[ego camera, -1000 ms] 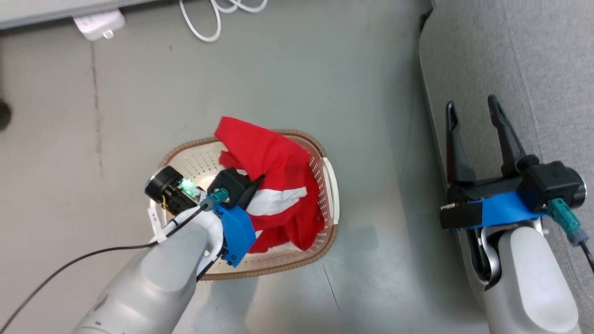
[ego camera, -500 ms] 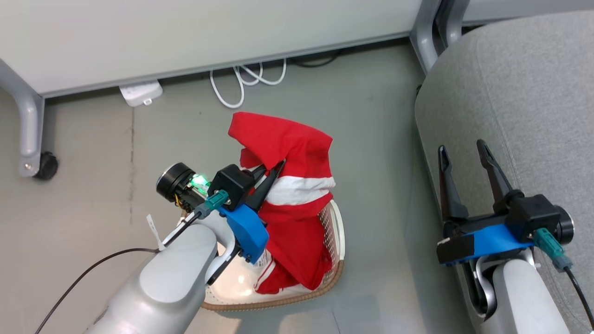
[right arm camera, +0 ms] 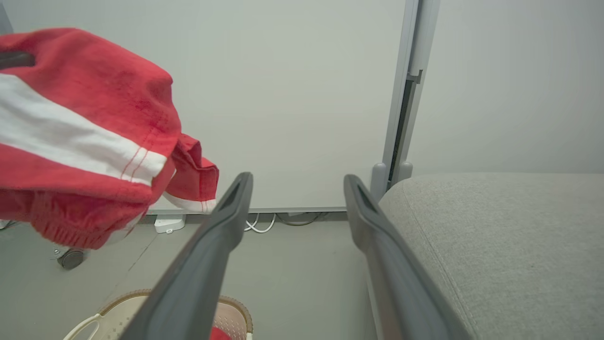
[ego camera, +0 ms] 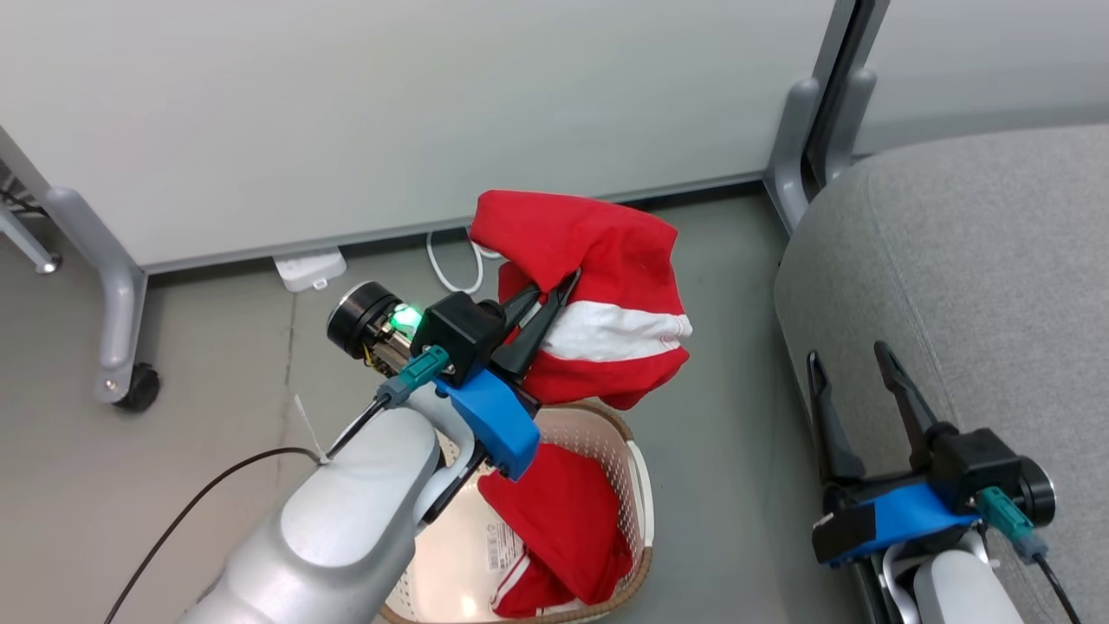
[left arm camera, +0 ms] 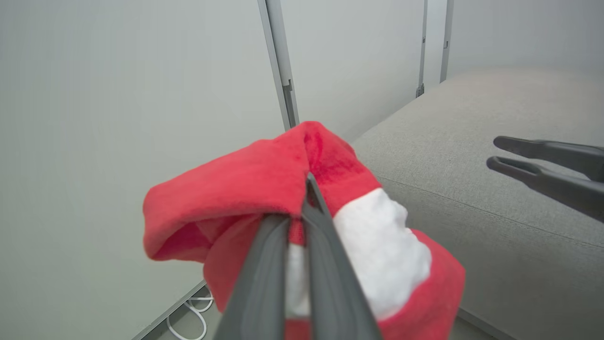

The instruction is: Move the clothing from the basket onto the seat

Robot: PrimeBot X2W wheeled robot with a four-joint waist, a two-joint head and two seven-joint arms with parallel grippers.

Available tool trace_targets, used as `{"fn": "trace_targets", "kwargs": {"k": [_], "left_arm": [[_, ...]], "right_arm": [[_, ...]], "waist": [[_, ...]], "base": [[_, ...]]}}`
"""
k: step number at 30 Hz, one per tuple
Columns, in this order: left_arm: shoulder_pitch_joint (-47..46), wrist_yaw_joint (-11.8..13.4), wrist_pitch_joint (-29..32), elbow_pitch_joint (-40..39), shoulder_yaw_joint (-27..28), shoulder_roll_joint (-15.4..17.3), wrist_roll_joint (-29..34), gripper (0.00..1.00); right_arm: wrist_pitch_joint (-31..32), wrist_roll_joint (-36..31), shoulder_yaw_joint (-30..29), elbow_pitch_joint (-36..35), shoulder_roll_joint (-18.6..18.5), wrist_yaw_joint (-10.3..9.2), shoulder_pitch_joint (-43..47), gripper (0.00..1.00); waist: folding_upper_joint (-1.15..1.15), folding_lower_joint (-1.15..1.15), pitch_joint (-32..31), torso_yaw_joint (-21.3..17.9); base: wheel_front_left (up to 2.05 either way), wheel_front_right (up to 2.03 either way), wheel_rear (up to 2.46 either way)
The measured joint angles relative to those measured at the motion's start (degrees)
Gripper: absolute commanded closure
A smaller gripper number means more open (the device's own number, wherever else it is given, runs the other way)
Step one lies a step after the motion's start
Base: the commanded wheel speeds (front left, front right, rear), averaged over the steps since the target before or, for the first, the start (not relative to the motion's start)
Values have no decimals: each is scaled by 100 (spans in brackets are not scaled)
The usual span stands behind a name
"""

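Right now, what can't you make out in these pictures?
- Left fingers: left wrist view, one tip under the held garment's fold.
- Basket: head view, left side behind the left arm, near end cut by the bottom edge.
- Basket label: head view, print too small to read.
- Seat: every view, cut off by edges.
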Motion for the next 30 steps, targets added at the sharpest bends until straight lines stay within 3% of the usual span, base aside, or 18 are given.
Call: {"fn": "trace_targets", "kwargs": {"k": [13,30], "left_arm": [[115,144,138,-314,55,70,-185,100],[166,246,188,-467,15,119,-264,100]], "right_arm": [[0,47,294,10,-24,-1,344,0],[0,134,1484,93,-122,-1,342,0]], "waist": [[0,1,-411,92],[0,1,-361,213]], "base": [[0,0,0],[0,0,0]]}}
